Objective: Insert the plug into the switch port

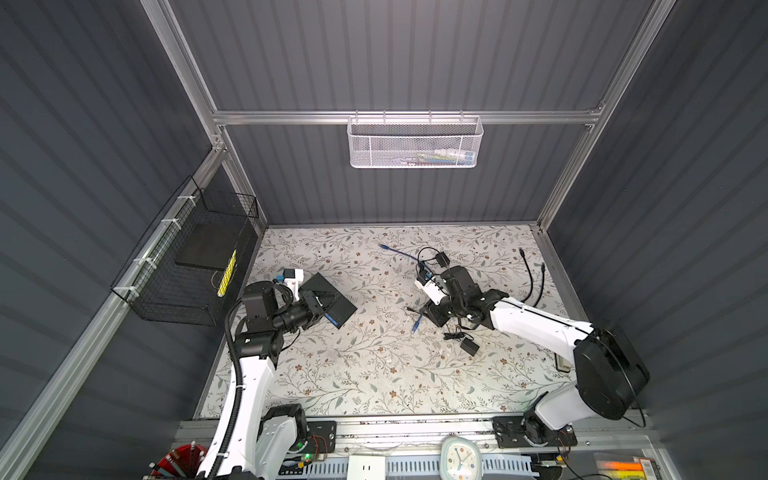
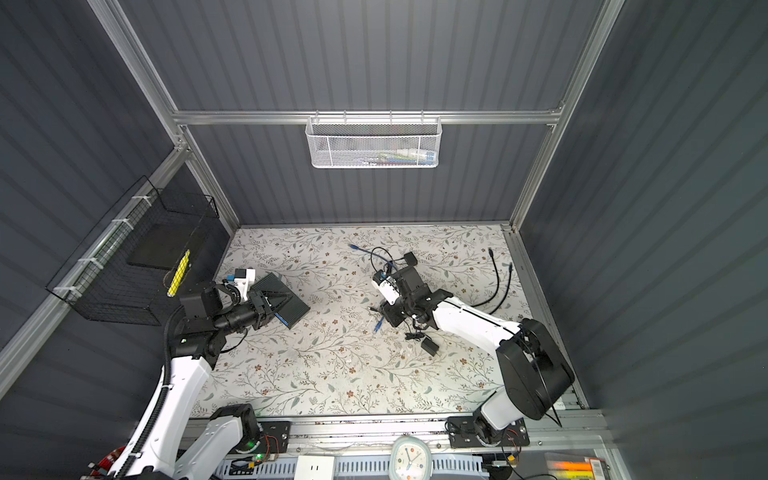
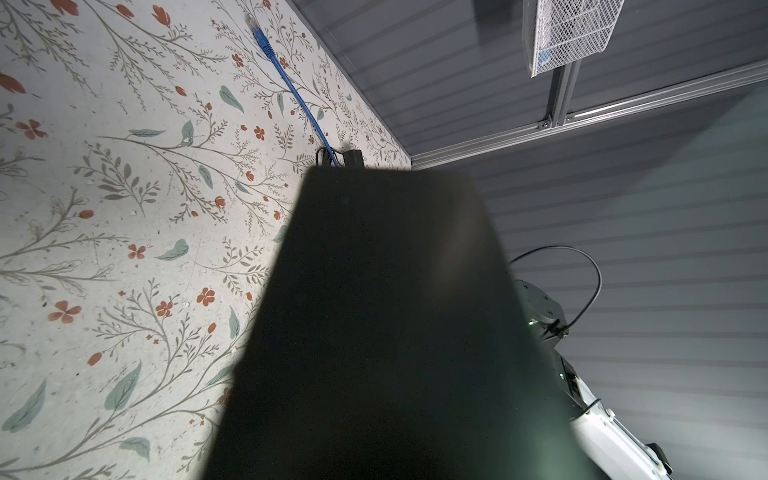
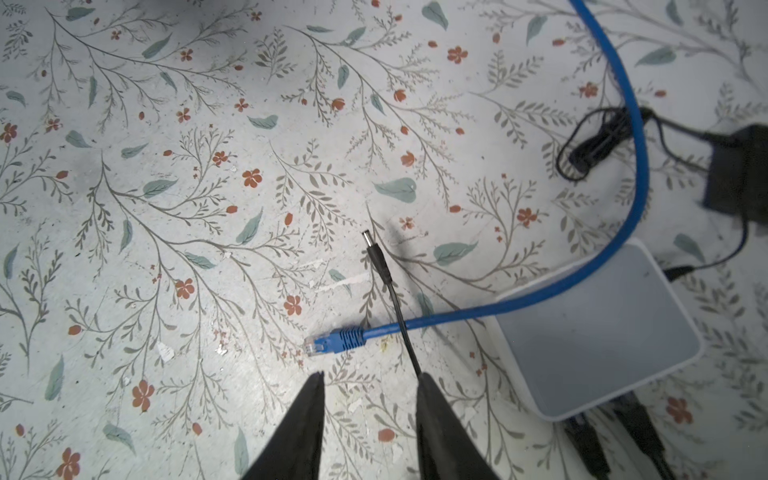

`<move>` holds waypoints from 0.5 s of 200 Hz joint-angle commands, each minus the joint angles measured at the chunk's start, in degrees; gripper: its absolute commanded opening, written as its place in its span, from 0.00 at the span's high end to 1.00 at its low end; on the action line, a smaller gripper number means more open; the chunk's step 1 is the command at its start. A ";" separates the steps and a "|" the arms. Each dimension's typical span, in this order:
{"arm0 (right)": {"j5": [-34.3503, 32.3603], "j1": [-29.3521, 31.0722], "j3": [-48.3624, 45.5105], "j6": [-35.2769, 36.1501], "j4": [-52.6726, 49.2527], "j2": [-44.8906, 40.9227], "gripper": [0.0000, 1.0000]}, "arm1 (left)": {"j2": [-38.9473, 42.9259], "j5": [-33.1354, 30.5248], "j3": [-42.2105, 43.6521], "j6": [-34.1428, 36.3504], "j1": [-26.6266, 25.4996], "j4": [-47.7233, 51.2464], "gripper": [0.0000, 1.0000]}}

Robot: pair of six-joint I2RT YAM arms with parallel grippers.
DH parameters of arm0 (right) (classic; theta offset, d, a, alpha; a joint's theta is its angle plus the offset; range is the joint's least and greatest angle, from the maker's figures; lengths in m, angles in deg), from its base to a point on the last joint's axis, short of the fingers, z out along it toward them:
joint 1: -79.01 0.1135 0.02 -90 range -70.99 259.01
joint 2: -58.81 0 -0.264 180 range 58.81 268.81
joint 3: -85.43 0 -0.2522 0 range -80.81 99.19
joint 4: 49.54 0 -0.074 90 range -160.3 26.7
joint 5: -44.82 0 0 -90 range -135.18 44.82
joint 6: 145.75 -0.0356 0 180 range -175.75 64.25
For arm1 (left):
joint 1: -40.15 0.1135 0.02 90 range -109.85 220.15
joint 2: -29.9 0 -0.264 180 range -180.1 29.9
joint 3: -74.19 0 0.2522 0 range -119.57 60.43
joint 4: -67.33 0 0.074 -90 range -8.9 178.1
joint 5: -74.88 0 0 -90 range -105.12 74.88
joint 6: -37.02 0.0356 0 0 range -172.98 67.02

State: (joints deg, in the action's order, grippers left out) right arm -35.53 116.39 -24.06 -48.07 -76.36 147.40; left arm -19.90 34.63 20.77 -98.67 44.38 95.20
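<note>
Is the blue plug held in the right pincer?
No, the blue plug lies on the floral table ahead of the right pincer, whose tips stand apart.

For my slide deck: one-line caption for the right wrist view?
Open right gripper beside blue plug and barrel plug on floral table.

Plugs near mat centre; black cord (image 4: 397,307) over blue cable (image 4: 457,318), perhaps touching

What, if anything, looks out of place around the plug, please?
A thin black power lead lies across the blue cable just behind its plug, reaching one fingertip of the open right hand. Lifting the plug might drag it along. The switch, held in the left hand, looks fine.
</note>
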 commanded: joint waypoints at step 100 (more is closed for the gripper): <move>-2.51 2.01 8.53 12.44 -2.25 14.14 0.60 | 1.73 1.14 -0.19 1.29 0.43 1.31 0.88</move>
State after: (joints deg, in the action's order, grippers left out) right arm -37.70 118.14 -17.70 -37.25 -78.57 160.17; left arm -18.83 34.63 21.55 -98.61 44.38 96.47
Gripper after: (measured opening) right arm 0.394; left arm 0.269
